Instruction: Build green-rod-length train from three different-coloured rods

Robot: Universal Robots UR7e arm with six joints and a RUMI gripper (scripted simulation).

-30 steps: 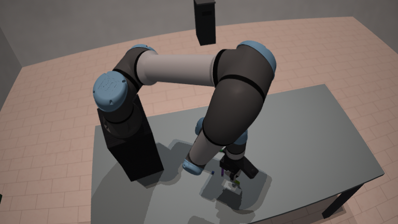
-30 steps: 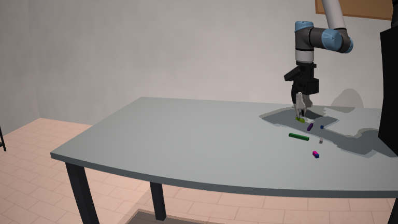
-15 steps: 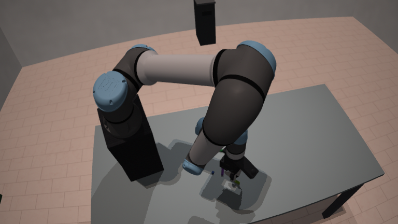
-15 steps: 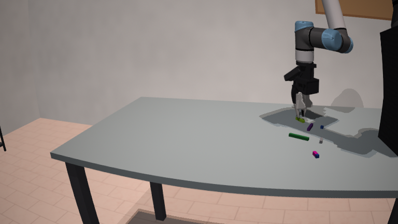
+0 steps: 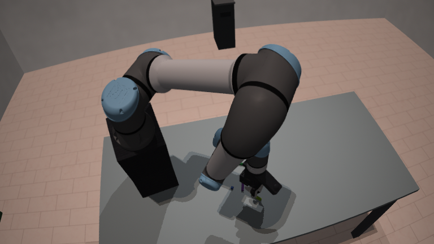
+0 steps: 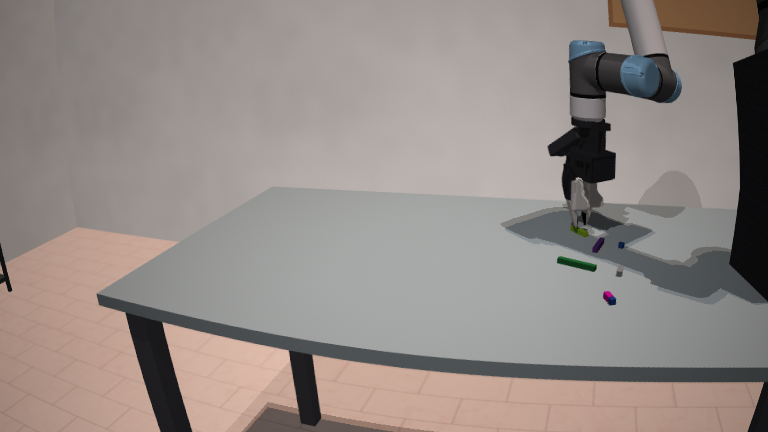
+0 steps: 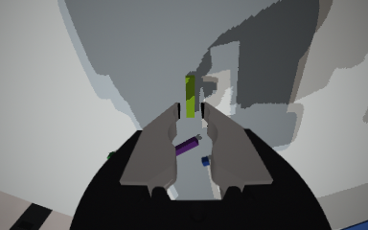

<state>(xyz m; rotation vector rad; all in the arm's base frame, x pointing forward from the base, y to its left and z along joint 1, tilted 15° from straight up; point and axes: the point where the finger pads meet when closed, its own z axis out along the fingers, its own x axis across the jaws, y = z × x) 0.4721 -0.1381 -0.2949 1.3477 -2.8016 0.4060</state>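
Observation:
My gripper (image 5: pixel 256 196) (image 6: pixel 579 226) (image 7: pixel 190 103) is narrowly open, its fingertips on either side of the near end of the lime rod (image 5: pixel 259 198) (image 6: pixel 582 232) (image 7: pixel 190 93) in the wrist view, with gaps between; their exact height is unclear. The lime rod lies flat. The purple rod (image 5: pixel 242 187) (image 6: pixel 598 245) (image 7: pixel 187 146) lies apart, at an angle to it. The green rod (image 6: pixel 576 263) lies farther forward in the exterior view. A magenta rod (image 6: pixel 608 295) and a blue rod (image 6: pixel 612 301) lie end to end, seemingly touching. A grey rod (image 6: pixel 619 271) lies separately behind them.
Another blue rod (image 5: pixel 232 187) (image 6: pixel 621 245) (image 7: pixel 205 161) lies near the purple rod. The arm's black pedestal (image 5: pixel 153 174) stands at the left of the table (image 5: pixel 335 139) in the top view. The arm hides part of the table there.

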